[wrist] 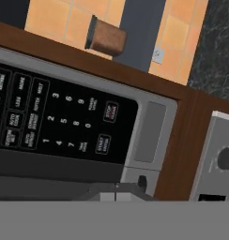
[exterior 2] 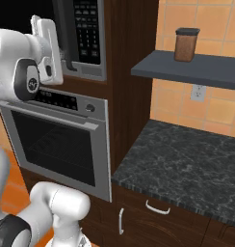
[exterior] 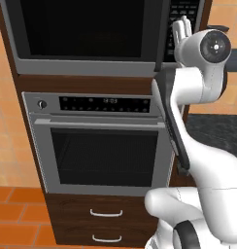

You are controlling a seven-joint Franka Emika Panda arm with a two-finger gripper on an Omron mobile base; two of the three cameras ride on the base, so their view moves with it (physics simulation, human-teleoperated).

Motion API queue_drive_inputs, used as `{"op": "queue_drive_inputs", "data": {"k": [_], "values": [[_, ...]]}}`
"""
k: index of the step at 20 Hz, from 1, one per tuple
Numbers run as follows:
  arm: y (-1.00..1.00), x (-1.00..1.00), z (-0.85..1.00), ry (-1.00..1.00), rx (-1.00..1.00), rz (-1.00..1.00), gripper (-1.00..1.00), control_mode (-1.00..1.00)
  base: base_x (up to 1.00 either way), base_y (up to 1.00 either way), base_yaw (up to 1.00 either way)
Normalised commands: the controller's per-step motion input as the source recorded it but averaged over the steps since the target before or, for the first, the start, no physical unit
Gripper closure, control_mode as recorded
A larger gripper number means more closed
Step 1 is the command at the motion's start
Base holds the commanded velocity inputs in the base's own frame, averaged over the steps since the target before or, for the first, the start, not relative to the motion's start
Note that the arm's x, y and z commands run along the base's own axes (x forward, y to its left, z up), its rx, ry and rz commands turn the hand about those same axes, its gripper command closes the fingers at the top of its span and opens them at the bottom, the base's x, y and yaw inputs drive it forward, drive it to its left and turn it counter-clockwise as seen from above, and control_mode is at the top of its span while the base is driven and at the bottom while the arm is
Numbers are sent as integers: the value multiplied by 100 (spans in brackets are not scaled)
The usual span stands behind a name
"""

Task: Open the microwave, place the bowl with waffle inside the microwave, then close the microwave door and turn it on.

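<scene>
The microwave [exterior: 86,34] sits built in above the oven, and the microwave door [exterior: 81,26] with its dark glass stands shut. Its black keypad [wrist: 64,119] with white buttons is close in front of the hand camera, rolled sideways, with the start button [wrist: 102,143] nearest. My gripper [exterior: 181,25] is raised in front of the keypad side of the microwave, close to the panel's lower edge. In the hand view its fingertips [wrist: 116,191] meet at the bottom with nothing between them. The gripper [exterior 2: 64,60] is shut. The bowl and the waffle are out of view.
A silver oven [exterior: 98,146] with a horizontal bar handle is below the microwave, and two drawers [exterior: 106,223] are under it. To the right is a dark stone counter [exterior 2: 187,159]. Above it a grey shelf [exterior 2: 187,70] carries a brown canister [exterior 2: 186,44].
</scene>
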Motion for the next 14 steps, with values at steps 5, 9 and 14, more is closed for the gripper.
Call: {"op": "queue_drive_inputs", "data": {"k": [5,9,14], "values": [[-15,41,-17,-3,-3,-4,100,-100,0,0,0],[-2,44,-18,-3,-4,-3,100,-100,0,0,0],[-11,48,-6,-1,-1,-4,100,-100,0,0,0]]}}
